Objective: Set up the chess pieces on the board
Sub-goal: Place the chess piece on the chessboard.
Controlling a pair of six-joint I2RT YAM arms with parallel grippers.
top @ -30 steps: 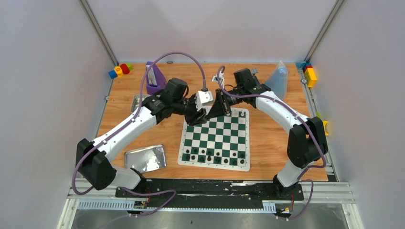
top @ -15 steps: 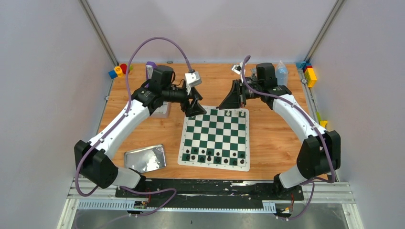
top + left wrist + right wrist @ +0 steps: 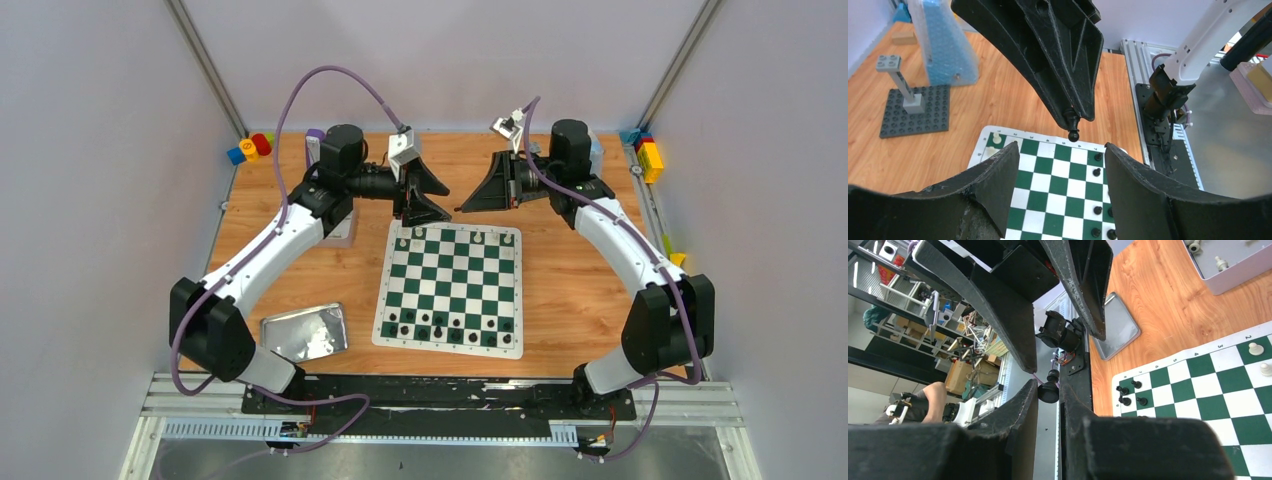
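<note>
Green-and-white first: seeing the board [image 3: 450, 285] lying flat on the wooden counter [image 3: 565, 300], ahead of both arm bases. Spotting black chess pieces [image 3: 440, 328] standing along its near two rows and a few white chess pieces [image 3: 478, 238] along the far row.

Seeing both claws raised above the counter just past the board's far edge, tips pointing at each other, near but apart. Reading the right claw [image 3: 1048, 387] as clamped on one black piece [image 3: 1073, 131] right at the fingertips (round end poking out past the tips in the left wrist view). Reading the left claw [image 3: 1062, 150] as spread wide and gripping nothing. Seeing the held piece hanging just ahead of the gap between the left fingers [image 3: 998, 175], touching neither.

Noting a grey tray [image 3: 1233, 267] holding more white pieces on the counter beside the board's far left corner, mostly hidden under the left arm from above. Also noting:
- a shiny tin lid [image 3: 304, 332] near the left base
- a dark grey baseplate [image 3: 913, 107] with a post and a blue bubble-wrap bag [image 3: 945, 45], both showing past the right claw in the left wrist view
- coloured blocks [image 3: 250, 148] sitting in the far left corner, with more at the far right
</note>
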